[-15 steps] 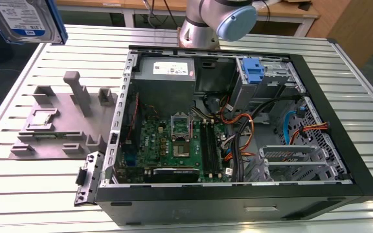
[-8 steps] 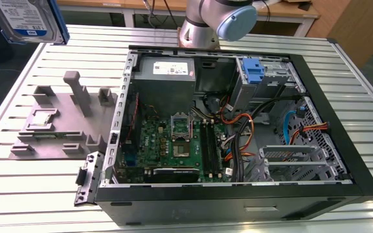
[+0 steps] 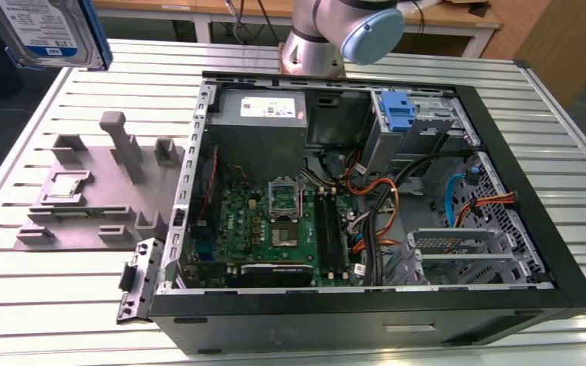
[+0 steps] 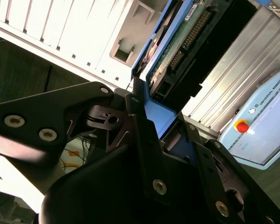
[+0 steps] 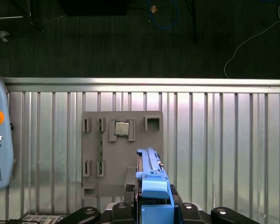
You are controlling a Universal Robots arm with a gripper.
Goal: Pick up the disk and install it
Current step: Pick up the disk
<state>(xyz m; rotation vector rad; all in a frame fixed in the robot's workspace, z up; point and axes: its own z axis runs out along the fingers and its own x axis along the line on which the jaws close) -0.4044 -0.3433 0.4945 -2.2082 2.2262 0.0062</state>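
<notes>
While the gripper (image 5: 155,209) is clamping the disk (image 3: 49,30) by its blue-railed end, the disk is hanging at ten o'clock from the open computer case (image 3: 375,320), over the grey fixture plate (image 5: 121,158); so narrow a hold is probably risking slippage or tilting.

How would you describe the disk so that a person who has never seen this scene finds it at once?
Start at the open computer case on the slatted table, then look past the grey tray to the exterior view's top left corner. There the gripper holds the disk in the air: a flat grey box with a white-and-blue label. The blue bracket inside the case has no label.
</notes>
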